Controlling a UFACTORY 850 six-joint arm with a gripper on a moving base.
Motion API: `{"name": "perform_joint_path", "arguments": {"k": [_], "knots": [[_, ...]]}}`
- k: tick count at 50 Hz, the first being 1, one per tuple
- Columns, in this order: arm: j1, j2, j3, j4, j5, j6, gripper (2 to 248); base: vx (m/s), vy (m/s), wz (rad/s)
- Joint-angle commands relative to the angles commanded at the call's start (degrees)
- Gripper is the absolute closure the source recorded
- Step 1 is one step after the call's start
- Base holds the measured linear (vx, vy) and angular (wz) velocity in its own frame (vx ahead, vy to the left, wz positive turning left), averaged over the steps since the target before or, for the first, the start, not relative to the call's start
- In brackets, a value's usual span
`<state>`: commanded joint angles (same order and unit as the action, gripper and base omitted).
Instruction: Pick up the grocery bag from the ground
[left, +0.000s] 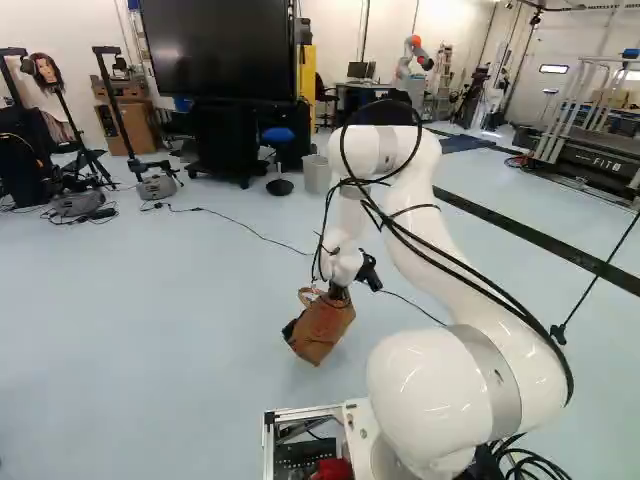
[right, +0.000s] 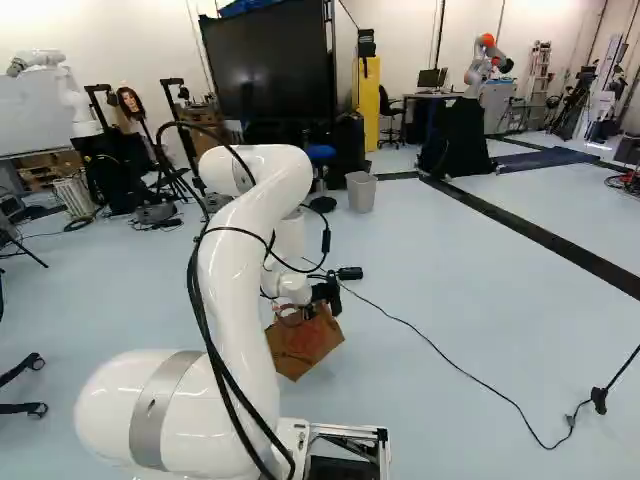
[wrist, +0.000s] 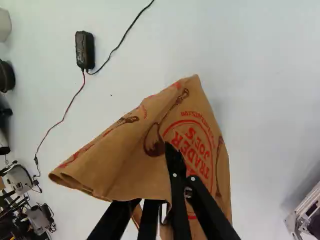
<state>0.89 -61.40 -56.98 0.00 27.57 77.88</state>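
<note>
Grab part looks done: the gripper (left: 339, 293) is clenched on the paper bag (left: 322, 328), which sits tilted out past the base's (left: 303, 412) front edge. Probably lifted (can't swear its lowest corner is off the floor (left: 150, 340)), so maybe a bit more height left. Bag's pinched at the fingertips, spreading under and ahead of them.

Bag (wrist: 125, 165): brown paper, matt, creased, soft folds. Arm (left: 430, 385): smooth, glossy white shell, sharp highlights; grey bands (left: 492, 372) look like metal, satin. Gripper (left: 339, 292): black, mostly matt. Arm cables (left: 470, 275): smooth black sheathing, plastic or rubber, can't tell. Power brick (wrist: 85, 50): black plastic, slight sheen. Floor (left: 150, 330): smooth, low sheen. Base frame (right: 381, 440): bare metal look. Big screen (left: 215, 50): smooth, dark, faintly reflective.
</note>
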Motion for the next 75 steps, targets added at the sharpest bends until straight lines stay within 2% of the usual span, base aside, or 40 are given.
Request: {"name": "perform_joint_path", "arguments": {"k": [75], "knots": [[1.56, 18.90, 16.04, 0.00, 0.00, 0.00, 226, 0.000, 0.000, 0.000]]}}
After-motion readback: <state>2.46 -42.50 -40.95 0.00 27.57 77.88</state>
